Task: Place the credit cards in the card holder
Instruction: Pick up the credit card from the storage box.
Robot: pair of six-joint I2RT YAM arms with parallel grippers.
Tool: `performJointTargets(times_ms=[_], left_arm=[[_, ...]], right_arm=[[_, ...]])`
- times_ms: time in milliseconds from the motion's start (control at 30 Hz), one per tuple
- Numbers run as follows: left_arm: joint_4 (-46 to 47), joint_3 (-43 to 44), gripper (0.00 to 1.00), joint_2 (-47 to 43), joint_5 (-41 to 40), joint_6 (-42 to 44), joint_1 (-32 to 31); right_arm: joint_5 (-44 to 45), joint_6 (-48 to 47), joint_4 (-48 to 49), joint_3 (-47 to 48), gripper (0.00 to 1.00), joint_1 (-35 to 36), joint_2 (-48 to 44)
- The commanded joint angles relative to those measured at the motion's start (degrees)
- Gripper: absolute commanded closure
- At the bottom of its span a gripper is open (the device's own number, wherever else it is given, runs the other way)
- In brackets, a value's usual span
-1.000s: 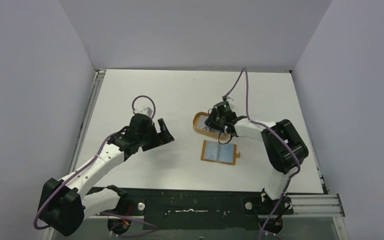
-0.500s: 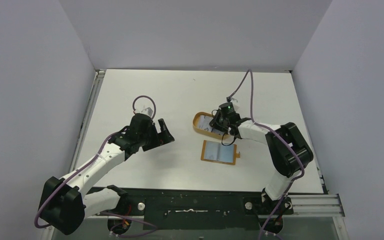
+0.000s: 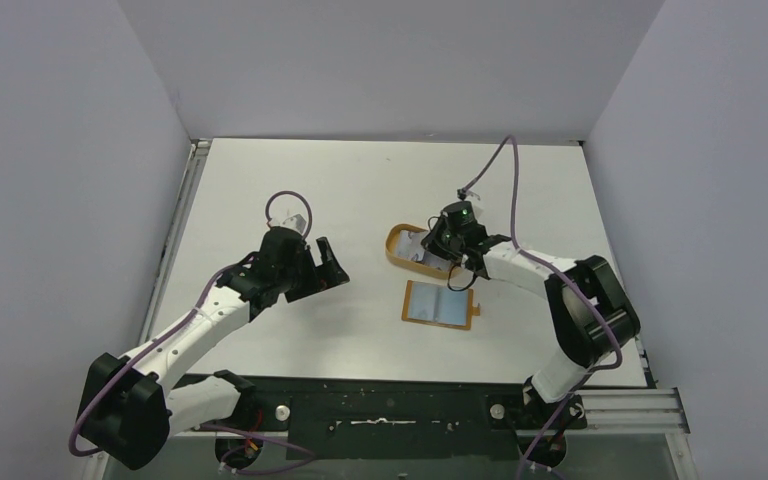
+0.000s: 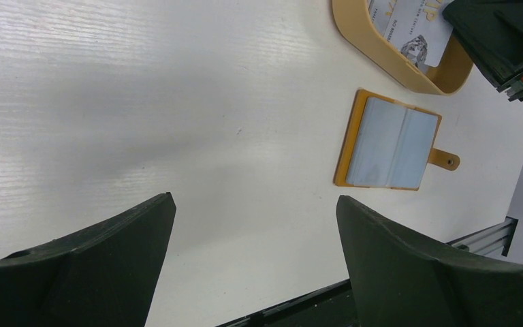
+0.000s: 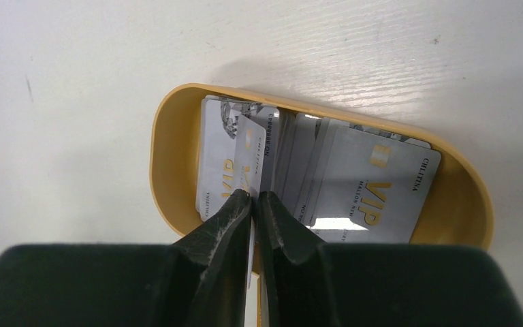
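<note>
The card holder point(image 3: 440, 304) lies open and flat on the table, clear pockets up, snap tab to the right; it also shows in the left wrist view point(image 4: 389, 140). Several pale credit cards point(image 5: 371, 184) with gold "VIP" print lie in an oval tan tray point(image 5: 171, 157). My right gripper point(image 5: 255, 196) is over the tray, shut on one credit card point(image 5: 252, 150) that stands on edge between the fingers. In the top view the right gripper point(image 3: 447, 238) hangs over the tray point(image 3: 397, 247). My left gripper point(image 3: 327, 262) is open and empty, left of the holder.
The tray sits just behind the card holder, its rim close to the holder's far edge. White enclosure walls stand at the back and both sides. A black rail point(image 3: 380, 410) runs along the near edge.
The right arm's elbow has moved a little to the right and its gripper has risen slightly over the tray. The left arm has not moved. The card holder lies where it was.
</note>
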Motion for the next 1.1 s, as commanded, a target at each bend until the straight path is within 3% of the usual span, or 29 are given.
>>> performJointTargets(times_ms=[0, 333, 500, 667, 800, 867, 1067], left_arm=[[3.48, 0.32, 0.13, -0.04, 0.54, 0.28, 0.43], [3.45, 0.59, 0.13, -0.04, 0.19, 0.22, 0.51], [2.55, 1.21, 0.14, -0.52, -0.11, -0.05, 0.52], [0.93, 3.05, 0.14, -0.83, -0.11, 0.09, 0.52], [0.90, 4.78, 0.09, -0.80, 1.97, 2.14, 0.36], [3.32, 3.49, 0.03, -1.77, 2.02, 0.85, 0.49], [7.20, 1.90, 0.03, -1.29, 2.65, -2.03, 0.69]], right_arm=[[-1.20, 1.02, -0.18, 0.44, 1.00, -0.25, -3.43], [-3.31, 4.97, -1.60, 2.78, 1.00, -0.28, -7.62], [-6.49, 10.80, -10.87, 6.79, 1.00, -1.46, -9.98], [-14.66, 18.80, -27.70, 13.49, 1.00, -5.76, -14.77], [-22.46, 23.00, -30.01, 12.13, 1.00, -8.95, -19.91], [-24.02, 23.60, -30.07, 10.80, 1.00, -9.44, -22.46], [-26.62, 17.76, -32.51, 10.96, 1.00, -10.95, -26.48]])
